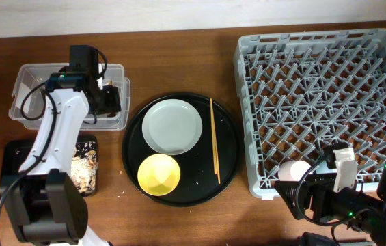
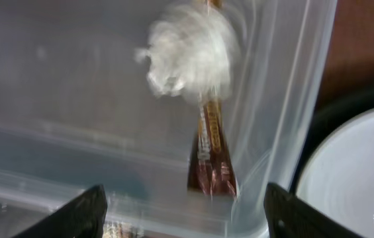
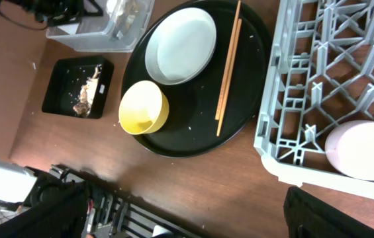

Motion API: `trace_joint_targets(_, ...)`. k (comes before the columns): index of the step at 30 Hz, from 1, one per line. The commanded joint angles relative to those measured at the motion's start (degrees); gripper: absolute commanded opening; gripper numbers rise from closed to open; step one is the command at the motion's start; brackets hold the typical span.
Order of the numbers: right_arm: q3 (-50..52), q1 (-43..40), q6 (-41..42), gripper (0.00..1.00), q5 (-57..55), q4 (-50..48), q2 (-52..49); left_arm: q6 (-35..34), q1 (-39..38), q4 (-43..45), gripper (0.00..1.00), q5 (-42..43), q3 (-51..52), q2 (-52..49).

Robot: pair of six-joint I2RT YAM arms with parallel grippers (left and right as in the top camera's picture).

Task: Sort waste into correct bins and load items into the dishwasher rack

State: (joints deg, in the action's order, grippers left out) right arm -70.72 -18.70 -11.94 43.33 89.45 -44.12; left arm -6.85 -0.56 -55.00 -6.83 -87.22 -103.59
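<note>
The white tissue (image 2: pixel 190 56) and the brown-gold wrapper (image 2: pixel 212 155) lie inside the clear tub (image 1: pixel 39 75), blurred in the left wrist view. My left gripper (image 1: pixel 104 101) hangs over the tub's right end, open and empty (image 2: pixel 187 218). Food scraps (image 1: pixel 83 164) lie in the shallow black tray (image 1: pixel 15 160). The grey plate (image 1: pixel 172 126), yellow bowl (image 1: pixel 159 174) and chopsticks (image 1: pixel 214 140) sit on the round black tray. The pink cup (image 1: pixel 294 171) sits in the rack's (image 1: pixel 329 102) front left corner. My right gripper (image 3: pixel 187 218) is open and empty, in front of that corner. The blue cup is partly hidden behind my right gripper.
The round black tray (image 1: pixel 230 160) lies between the tub and the rack. Bare wooden table (image 1: pixel 179 55) shows behind it and along the front edge. The left arm (image 1: pixel 49 143) stretches over the shallow black tray.
</note>
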Motion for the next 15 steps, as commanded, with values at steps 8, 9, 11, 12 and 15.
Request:
trace_joint_targets(8, -0.4, 0.4, 0.4, 0.99, -2.9, -0.6, 0.0, 0.3, -11.9, -16.5, 0.99, 3.4, -4.1, 29.0)
trace_joint_targets(9, -0.4, 0.4, 0.4, 0.99, -3.0, -0.5, 0.0, 0.3, -13.3, -17.7, 0.99, 3.4, -4.1, 31.8)
trace_joint_targets(11, -0.4, 0.4, 0.4, 0.99, -3.5, -0.5, 0.0, 0.3, -15.3, -19.8, 0.99, 3.5, -4.1, 37.0)
trace_joint_targets(12, -0.4, 0.4, 0.4, 0.99, -3.6, -0.5, 0.0, 0.3, -15.8, -20.5, 0.99, 3.8, -4.1, 39.0)
trace_joint_targets(15, -0.4, 0.4, 0.4, 0.99, -3.6, -0.5, 0.0, 0.3, -16.1, -21.0, 0.99, 6.0, -4.1, 44.4)
